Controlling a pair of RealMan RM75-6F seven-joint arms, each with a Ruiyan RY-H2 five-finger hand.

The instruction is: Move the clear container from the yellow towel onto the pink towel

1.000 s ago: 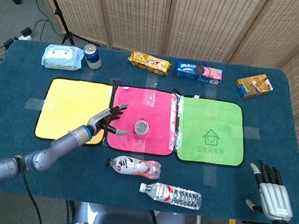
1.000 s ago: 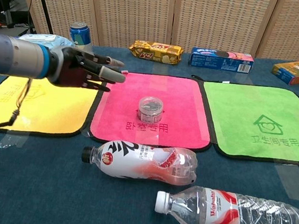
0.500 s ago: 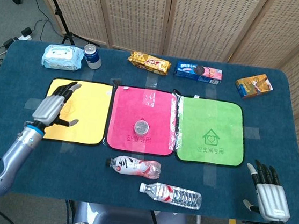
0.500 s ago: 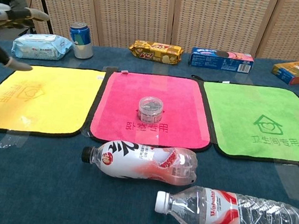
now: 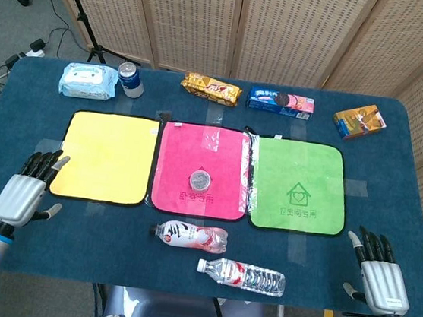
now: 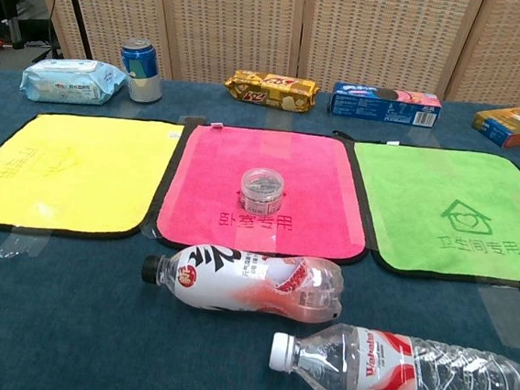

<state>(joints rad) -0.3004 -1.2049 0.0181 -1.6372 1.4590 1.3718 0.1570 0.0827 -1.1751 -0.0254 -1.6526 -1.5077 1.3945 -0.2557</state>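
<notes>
Head view: a dark blue table [image 5: 218, 98] is seen from above, with three towels laid side by side across its middle. The yellow towel [image 5: 106, 157] lies on the left, the pink towel [image 5: 204, 152] in the centre, and a green towel [image 5: 297, 185] on the right; neighbouring edges touch or slightly overlap. Nothing is seen on the yellow towel.

Along the far edge are set a pack of wipes [image 5: 89, 81], a blue can [image 5: 131, 79], a yellow snack packet [image 5: 211, 89], a blue biscuit box [image 5: 281, 101] and an orange box [image 5: 359, 121]. Near the front edge two plastic bottles are laid on their sides: one with a red and white label [image 5: 190, 236], one clear [image 5: 242, 276].

The left hand [image 5: 25, 195] is held off the yellow towel's near left corner, fingers spread, nothing grasped. The right hand [image 5: 379, 276] is held at the near right corner of the table, fingers likewise spread and empty. Neither is shown in the chest view.

The clear container [image 6: 261, 189] is seen upright near the middle of the pink towel, just above the printed characters, so the task is judged done. It is a small, squat, lidded round tub, judged light, rigid and somewhat slippery. It is best pinched across its side wall, gently, since thin plastic may flex or slide.
</notes>
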